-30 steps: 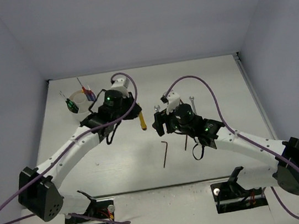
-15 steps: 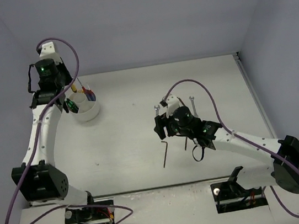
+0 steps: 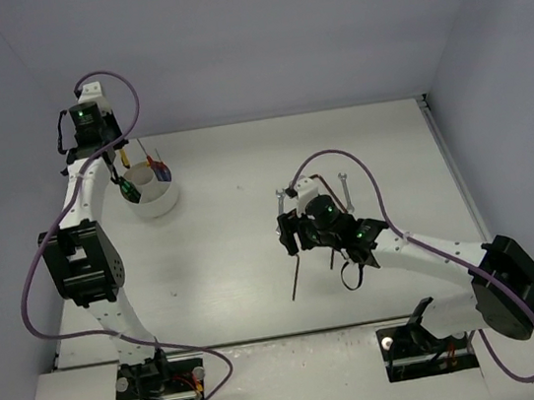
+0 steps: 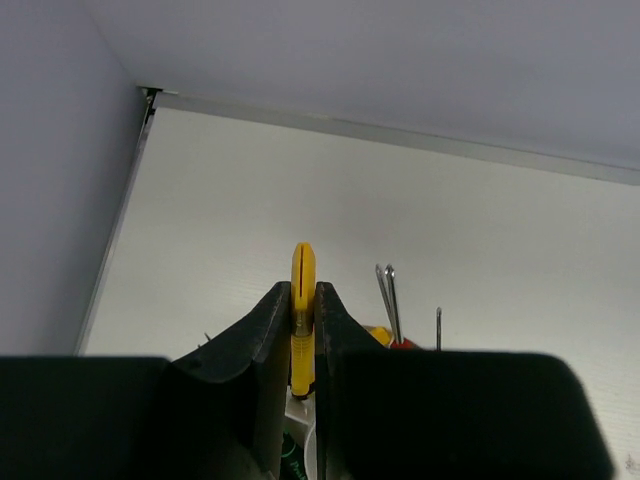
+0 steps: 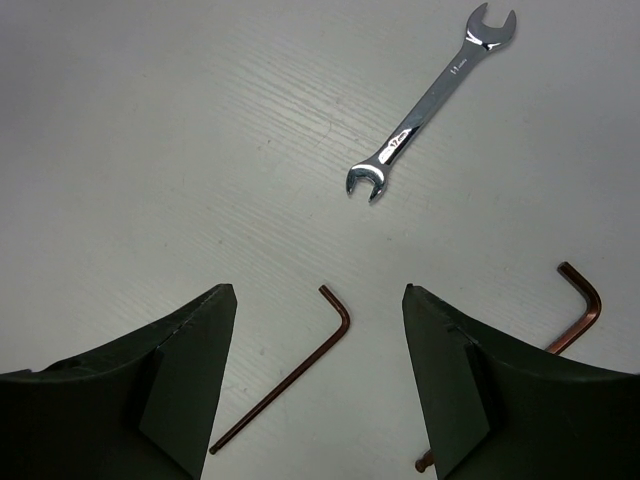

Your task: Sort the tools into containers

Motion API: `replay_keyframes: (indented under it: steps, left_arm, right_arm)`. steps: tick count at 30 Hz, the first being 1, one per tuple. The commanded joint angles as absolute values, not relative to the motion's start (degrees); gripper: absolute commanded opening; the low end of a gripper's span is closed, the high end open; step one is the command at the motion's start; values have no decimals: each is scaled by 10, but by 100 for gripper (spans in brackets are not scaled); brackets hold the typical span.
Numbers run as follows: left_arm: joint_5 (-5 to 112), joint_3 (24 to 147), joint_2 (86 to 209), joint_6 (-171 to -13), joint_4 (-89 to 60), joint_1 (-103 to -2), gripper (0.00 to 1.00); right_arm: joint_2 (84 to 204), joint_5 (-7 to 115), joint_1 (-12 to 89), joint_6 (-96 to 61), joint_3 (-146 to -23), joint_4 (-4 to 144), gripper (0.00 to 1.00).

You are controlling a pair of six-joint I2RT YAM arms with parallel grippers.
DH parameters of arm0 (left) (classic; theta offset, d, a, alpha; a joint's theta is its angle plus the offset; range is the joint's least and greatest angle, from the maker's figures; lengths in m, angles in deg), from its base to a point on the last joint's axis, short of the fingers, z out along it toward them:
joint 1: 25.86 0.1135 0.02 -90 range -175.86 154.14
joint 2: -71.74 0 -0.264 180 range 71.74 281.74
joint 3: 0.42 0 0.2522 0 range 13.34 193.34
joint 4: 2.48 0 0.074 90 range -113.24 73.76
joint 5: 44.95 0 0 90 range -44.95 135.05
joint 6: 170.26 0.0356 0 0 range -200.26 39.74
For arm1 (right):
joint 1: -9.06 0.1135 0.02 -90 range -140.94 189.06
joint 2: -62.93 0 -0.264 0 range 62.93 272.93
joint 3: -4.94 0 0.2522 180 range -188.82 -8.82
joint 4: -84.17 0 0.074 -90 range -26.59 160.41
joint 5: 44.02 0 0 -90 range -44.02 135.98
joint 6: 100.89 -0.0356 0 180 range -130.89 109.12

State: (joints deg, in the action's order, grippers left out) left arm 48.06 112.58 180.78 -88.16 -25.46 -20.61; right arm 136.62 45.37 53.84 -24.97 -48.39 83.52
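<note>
My left gripper (image 3: 113,168) is raised at the far left, just beside and above the white cup (image 3: 155,198). It is shut on the yellow knife (image 4: 303,300), which stands upright between the fingers. Several screwdrivers stand in the cup, with thin shafts (image 4: 386,298) and a green-black handle (image 3: 127,189). My right gripper (image 3: 290,233) is open and empty, hovering over a dark hex key (image 5: 290,375) that also shows in the top view (image 3: 296,276). A second hex key (image 5: 572,318) and a silver wrench (image 5: 432,98) lie nearby on the table.
The wrench (image 3: 343,184) lies behind the right gripper and the second hex key (image 3: 332,256) lies under the right forearm. The left wall stands close to the left arm. The table's back edge (image 4: 400,135) runs behind the cup.
My left arm swung from the table's middle up and back to the cup at far left, carrying the yellow knife. My right gripper shifted slightly nearer over the hex key.
</note>
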Motion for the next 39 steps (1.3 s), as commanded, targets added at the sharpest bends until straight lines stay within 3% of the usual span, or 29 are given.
replay_keyframes:
  steps: [1,27,32,39]
  left_arm:
    - [491,1158,1794,-878,-190,-205,0]
    - [503,1071,1810,-856,-174,-204,1]
    - [506,1059,1807,-853,-173,-206,12]
    - [507,1031,1773,-853,-152,-210,41]
  right_arm:
    - [1374,455,533,-255,-494,874,64]
    - [1381,455,531,-254,-491,875,64]
    - [1380,455,531,-252,-493,875,64]
    - [1366,454,531,-256,-488,875,64]
